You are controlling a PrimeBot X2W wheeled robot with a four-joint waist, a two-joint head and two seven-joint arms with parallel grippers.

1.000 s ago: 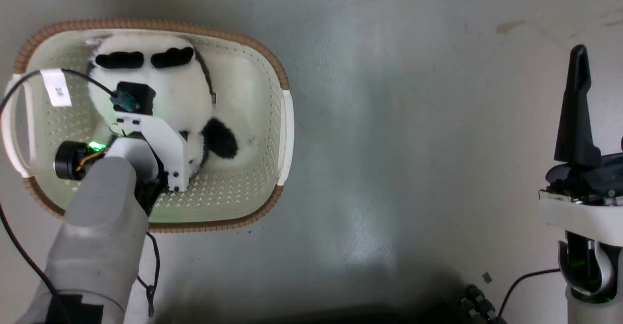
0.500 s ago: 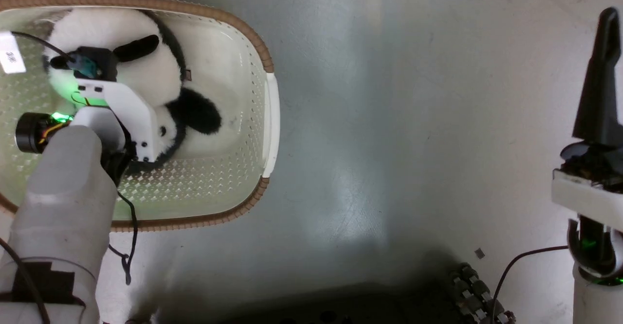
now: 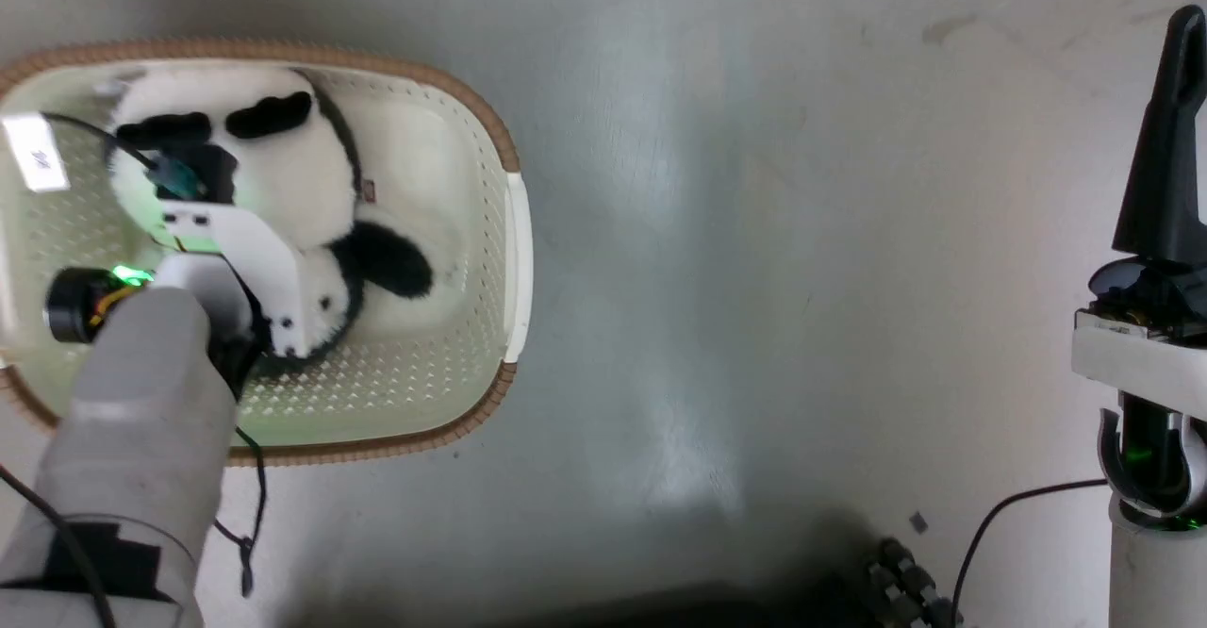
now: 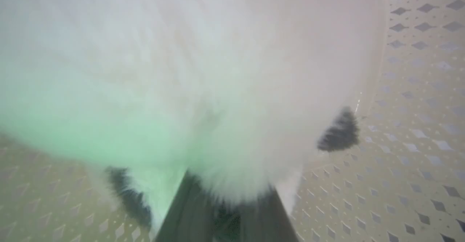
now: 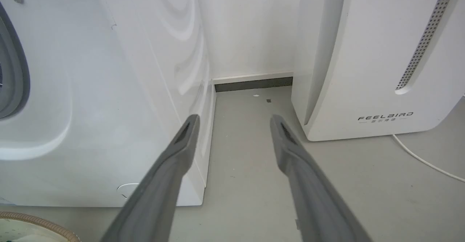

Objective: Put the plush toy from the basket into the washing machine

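In the head view we find the plush toy (image 3: pixel 283 166) inside the basket (image 3: pixel 514 260). The left wrist view shows our left claw (image 4: pixel 229 198) pinched narrow on its fur. In the right wrist view the right claw (image 5: pixel 232 120) is wide and empty, with the washing machine (image 5: pixel 72 107) beyond the basket. We judge the grasp is underway; next we must lift clear.

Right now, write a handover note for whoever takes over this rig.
Left claw: down in the basket, fingers buried in the panda toy's fur; grip can't be confirmed.
Right claw: open, empty, aimed at the floor beside the washing machine.
Done: reach into the basket.
Left: secure the toy, lift it out, carry it to the washing machine and put it inside.
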